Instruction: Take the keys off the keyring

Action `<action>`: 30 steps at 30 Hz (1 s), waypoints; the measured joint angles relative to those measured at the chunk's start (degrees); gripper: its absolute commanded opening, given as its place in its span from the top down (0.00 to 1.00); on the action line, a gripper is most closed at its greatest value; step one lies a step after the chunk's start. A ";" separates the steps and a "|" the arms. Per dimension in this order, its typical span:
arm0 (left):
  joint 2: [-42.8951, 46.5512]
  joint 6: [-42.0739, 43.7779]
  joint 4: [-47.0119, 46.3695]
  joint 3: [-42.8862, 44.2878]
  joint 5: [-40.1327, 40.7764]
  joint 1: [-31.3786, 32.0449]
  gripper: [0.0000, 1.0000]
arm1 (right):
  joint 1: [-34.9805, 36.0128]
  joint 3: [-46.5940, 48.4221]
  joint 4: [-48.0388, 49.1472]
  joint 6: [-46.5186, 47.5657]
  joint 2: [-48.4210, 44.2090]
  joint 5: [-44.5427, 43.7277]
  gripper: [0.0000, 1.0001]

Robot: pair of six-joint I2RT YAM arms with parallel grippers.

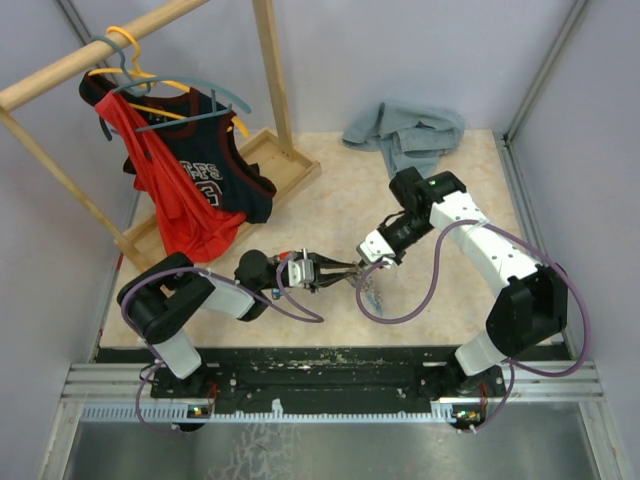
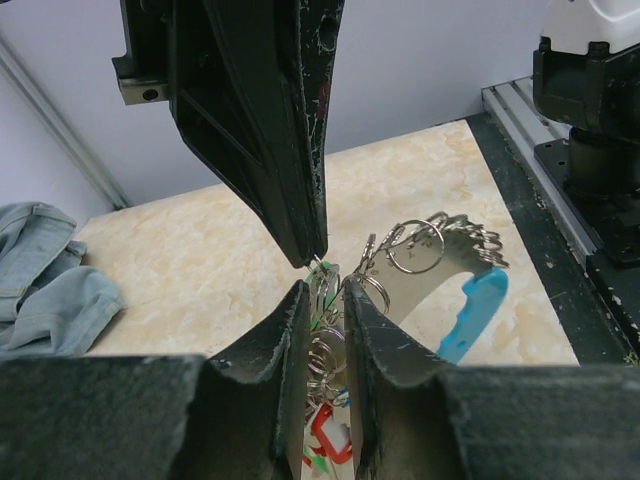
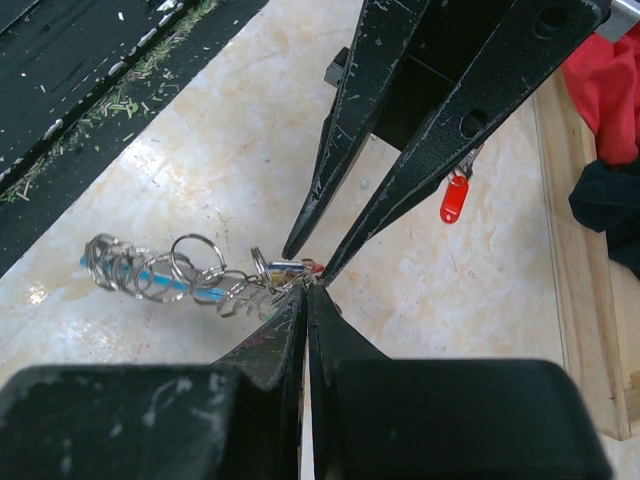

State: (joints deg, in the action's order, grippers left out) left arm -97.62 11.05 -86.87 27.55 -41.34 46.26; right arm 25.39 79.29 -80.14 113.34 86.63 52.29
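bright even light, soft shadows, mostly sharp

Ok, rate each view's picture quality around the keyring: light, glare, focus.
Top external: even light, soft shadows, the keyring tiny. Left wrist: rings sharp, the left gripper's fingers dark and blurred up close. Right wrist: glare on the table beside the rings.

The top camera sat high above and behind my bases, looking down and forward over the whole pale marbled tabletop (image 1: 330,200) from well back. My left wrist camera peered very close along my black left fingers (image 2: 285,340), facing across the table toward my right side. My right wrist camera faced the opposite way, equally close past my black right fingers (image 3: 285,330), tilted down at the table. All three shared the spot where my fingertips met at the thin silvery metal keyring (image 1: 368,285).
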 measured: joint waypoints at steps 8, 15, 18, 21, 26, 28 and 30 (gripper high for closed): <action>-0.20 0.24 0.00 0.92 -0.70 0.26 0.83 | 0.00 0.00 0.00 0.00 0.00 0.02 1.00; -0.17 1.03 0.00 0.94 -0.66 0.63 0.83 | 0.00 0.00 0.00 -0.02 0.00 -0.02 1.00; -0.17 1.31 0.02 0.92 -0.37 0.63 0.82 | 0.00 0.00 0.02 -0.22 0.00 -0.09 1.00; -0.17 1.55 0.00 0.90 0.20 0.63 0.80 | 0.00 0.00 0.04 -0.52 0.00 -0.39 1.00; 0.04 1.90 0.00 0.37 1.68 0.63 0.79 | -0.02 0.00 0.04 -0.76 0.00 -0.44 1.00; 0.04 1.90 0.00 0.22 1.92 0.63 0.80 | -0.07 0.00 0.04 -0.94 0.00 -0.44 1.00; 0.04 1.90 0.00 0.17 1.95 0.63 0.80 | -0.07 0.00 0.04 -0.96 0.00 -0.44 1.00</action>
State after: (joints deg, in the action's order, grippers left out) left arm -97.58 12.95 -86.87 27.73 -39.40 46.89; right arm 25.32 79.29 -80.09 112.38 86.63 51.86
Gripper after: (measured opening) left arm 0.204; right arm 0.004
